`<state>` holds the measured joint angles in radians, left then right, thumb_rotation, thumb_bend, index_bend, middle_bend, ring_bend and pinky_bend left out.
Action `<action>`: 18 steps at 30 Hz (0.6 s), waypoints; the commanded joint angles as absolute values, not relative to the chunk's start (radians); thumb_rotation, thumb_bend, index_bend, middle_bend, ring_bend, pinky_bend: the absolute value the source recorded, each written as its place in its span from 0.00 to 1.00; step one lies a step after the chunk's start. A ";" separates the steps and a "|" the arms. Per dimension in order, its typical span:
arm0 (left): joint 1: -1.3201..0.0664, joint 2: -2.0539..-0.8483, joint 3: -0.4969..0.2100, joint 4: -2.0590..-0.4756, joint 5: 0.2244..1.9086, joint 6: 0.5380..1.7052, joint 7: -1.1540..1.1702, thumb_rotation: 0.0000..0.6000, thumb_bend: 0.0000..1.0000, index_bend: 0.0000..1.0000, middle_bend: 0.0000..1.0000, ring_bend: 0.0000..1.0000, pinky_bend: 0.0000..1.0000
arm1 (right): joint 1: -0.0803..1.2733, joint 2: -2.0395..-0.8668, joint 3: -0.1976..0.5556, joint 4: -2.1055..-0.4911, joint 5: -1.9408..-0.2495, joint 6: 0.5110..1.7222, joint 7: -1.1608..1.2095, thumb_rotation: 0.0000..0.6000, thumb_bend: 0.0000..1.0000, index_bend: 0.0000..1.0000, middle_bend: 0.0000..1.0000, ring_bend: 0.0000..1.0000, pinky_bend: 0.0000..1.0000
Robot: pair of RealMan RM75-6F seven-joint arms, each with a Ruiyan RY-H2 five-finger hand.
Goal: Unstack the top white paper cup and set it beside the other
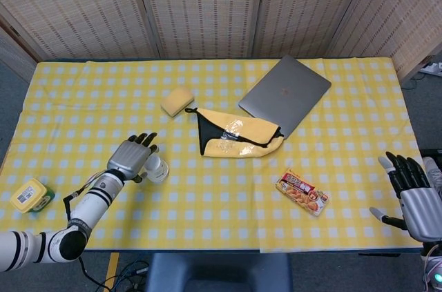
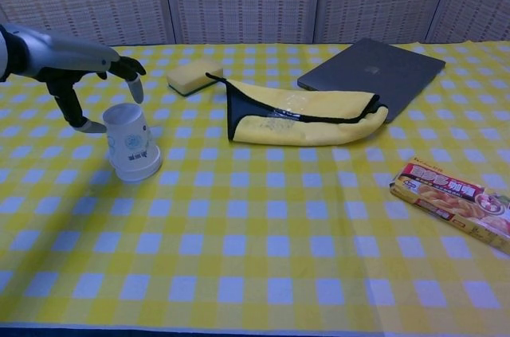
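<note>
The white paper cup stack [image 2: 131,146] stands upside down on the yellow checked cloth at the left; the head view shows the stack [image 1: 157,168] partly behind my left hand. My left hand [image 1: 132,157] hovers over and just left of it, fingers spread. In the chest view the left hand [image 2: 84,66] arches above the cup top, thumb down beside the cup's left wall; I cannot tell if it touches. It holds nothing. My right hand [image 1: 413,192] is at the table's right edge, fingers apart, holding nothing.
A yellow sponge [image 2: 194,75], a yellow and black cloth [image 2: 303,120] and a grey laptop [image 2: 373,64] lie behind the cup. A snack box [image 2: 454,196] lies at the right. A yellow-lidded tub [image 1: 29,195] sits at the left edge.
</note>
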<state>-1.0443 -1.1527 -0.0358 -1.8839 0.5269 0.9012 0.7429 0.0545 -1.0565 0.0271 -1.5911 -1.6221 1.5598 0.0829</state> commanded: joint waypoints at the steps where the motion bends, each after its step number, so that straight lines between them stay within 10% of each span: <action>1: -1.053 -1.159 -0.030 -1.873 0.526 0.894 0.738 1.00 0.35 0.28 0.00 0.00 0.17 | 0.054 -1.057 0.028 -1.591 -1.620 1.559 0.084 1.00 0.11 0.00 0.00 0.00 0.00; 18: -1.079 -1.166 -0.013 -1.866 0.518 0.912 0.719 1.00 0.35 0.35 0.00 0.00 0.16 | 0.057 -1.055 0.028 -1.594 -1.616 1.550 0.080 1.00 0.11 0.00 0.00 0.00 0.00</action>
